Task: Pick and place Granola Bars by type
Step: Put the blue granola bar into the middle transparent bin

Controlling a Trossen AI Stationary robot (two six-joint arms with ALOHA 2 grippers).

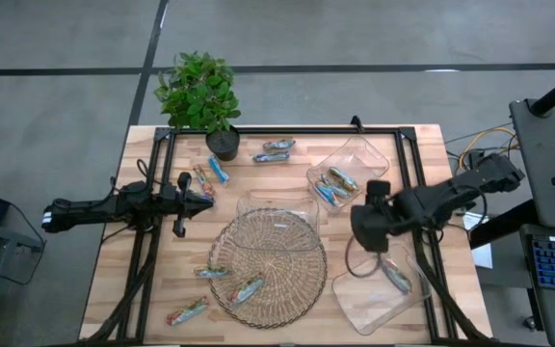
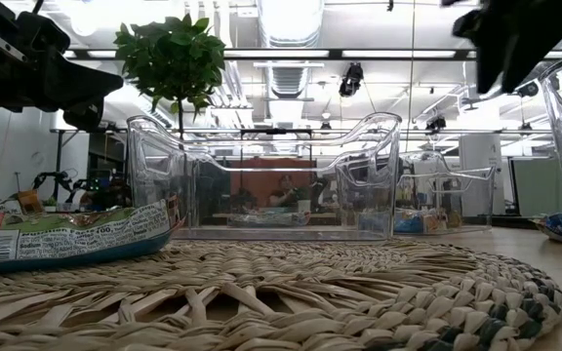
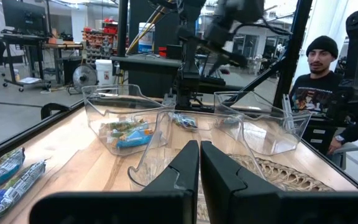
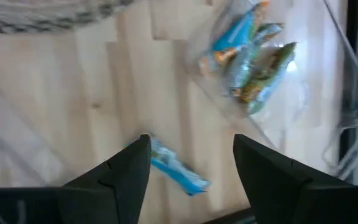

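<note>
High view: right gripper (image 1: 385, 253) hangs open above a granola bar (image 1: 397, 280); left gripper (image 1: 208, 200) closed.

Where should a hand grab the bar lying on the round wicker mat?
Grip the shiny blue-and-silver wrapped granola bar across its narrow middle, coming straight down from above. It lies flat on the round woven wicker mat, slanted, long sides exposed, so fingers should straddle its width. Nothing crowds it there.
</note>
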